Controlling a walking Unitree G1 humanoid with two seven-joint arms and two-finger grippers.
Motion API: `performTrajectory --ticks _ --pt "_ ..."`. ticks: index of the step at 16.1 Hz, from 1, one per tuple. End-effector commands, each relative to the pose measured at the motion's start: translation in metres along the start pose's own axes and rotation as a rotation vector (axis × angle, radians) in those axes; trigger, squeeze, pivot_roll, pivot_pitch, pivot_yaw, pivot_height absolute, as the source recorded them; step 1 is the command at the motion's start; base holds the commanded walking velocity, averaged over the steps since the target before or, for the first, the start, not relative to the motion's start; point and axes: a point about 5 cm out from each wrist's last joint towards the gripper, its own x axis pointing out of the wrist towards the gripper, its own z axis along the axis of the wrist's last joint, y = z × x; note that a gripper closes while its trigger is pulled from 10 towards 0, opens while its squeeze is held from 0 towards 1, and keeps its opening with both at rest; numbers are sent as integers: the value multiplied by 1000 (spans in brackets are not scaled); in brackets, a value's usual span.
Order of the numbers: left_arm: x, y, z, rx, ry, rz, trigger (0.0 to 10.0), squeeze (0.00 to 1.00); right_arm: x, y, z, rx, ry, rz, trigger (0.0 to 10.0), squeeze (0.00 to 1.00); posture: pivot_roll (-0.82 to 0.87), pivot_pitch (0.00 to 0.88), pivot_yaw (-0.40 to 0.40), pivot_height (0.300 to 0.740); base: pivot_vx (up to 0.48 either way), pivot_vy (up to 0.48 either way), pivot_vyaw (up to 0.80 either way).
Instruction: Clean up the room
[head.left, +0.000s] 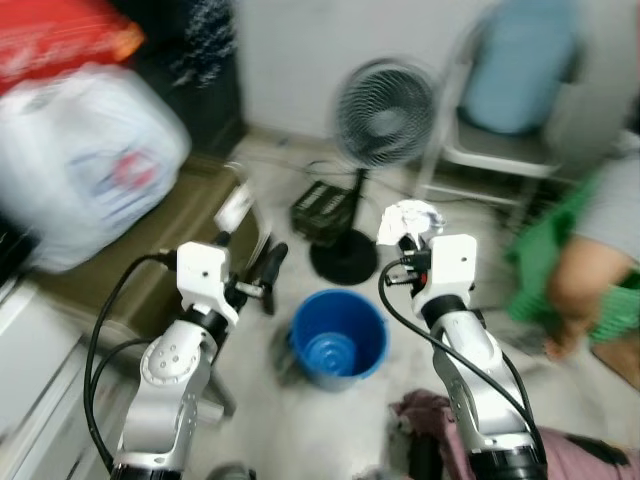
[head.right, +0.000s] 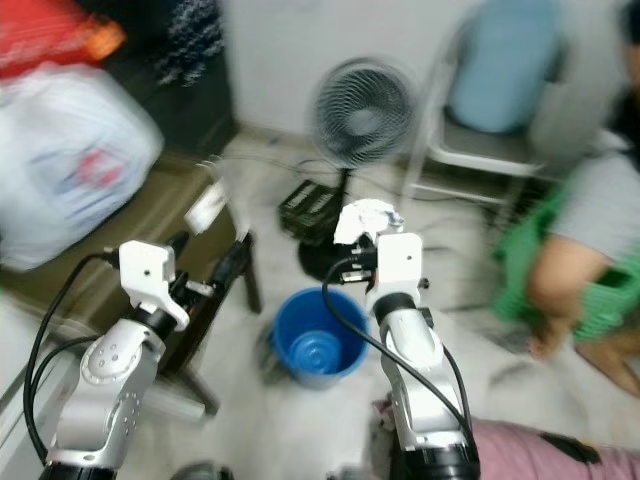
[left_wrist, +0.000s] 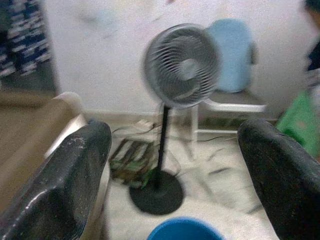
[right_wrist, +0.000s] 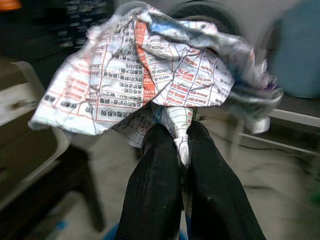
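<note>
My right gripper (right_wrist: 182, 150) is shut on a crumpled sheet of printed paper (right_wrist: 160, 75). It holds the paper (head.left: 408, 220) up in the air just beyond and to the right of a blue bucket (head.left: 338, 338) that stands on the floor between my arms. The bucket looks empty inside. To the left of the bucket my left gripper (head.left: 270, 265) is open and holds nothing, its fingers (left_wrist: 65, 180) spread wide. All views are blurred.
A standing fan (head.left: 385, 112) and a dark crate (head.left: 325, 210) are behind the bucket. A chair (head.left: 510, 80) stands at the back right. A person (head.left: 600, 240) crouches at the right by something green. A white bag (head.left: 85, 160) lies on brown furniture at the left. Pink cloth (head.left: 430, 410) lies near my feet.
</note>
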Motion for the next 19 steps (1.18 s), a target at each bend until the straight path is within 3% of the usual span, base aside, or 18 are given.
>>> performTrajectory --ticks 1,9,14,19 --pt "2 -10 2 -7 -11 -35 10000 0 -2 -11 -2 -12 8 -33 10000 0 -64 42 -64 740 334 0 0" --pt "4 -9 2 -5 -11 -34 10000 0 0 -8 0 -11 -3 -17 10000 0 -62 48 -63 740 374 0 0" --pt "4 -9 2 -2 -7 -30 10000 0 1 -8 1 -11 -10 -22 10000 0 -62 48 -64 740 389 0 622" --pt "0 -5 6 7 -35 -23 10000 0 5 -3 -1 -1 -3 -1 10000 0 -34 41 -74 740 0 0 0"
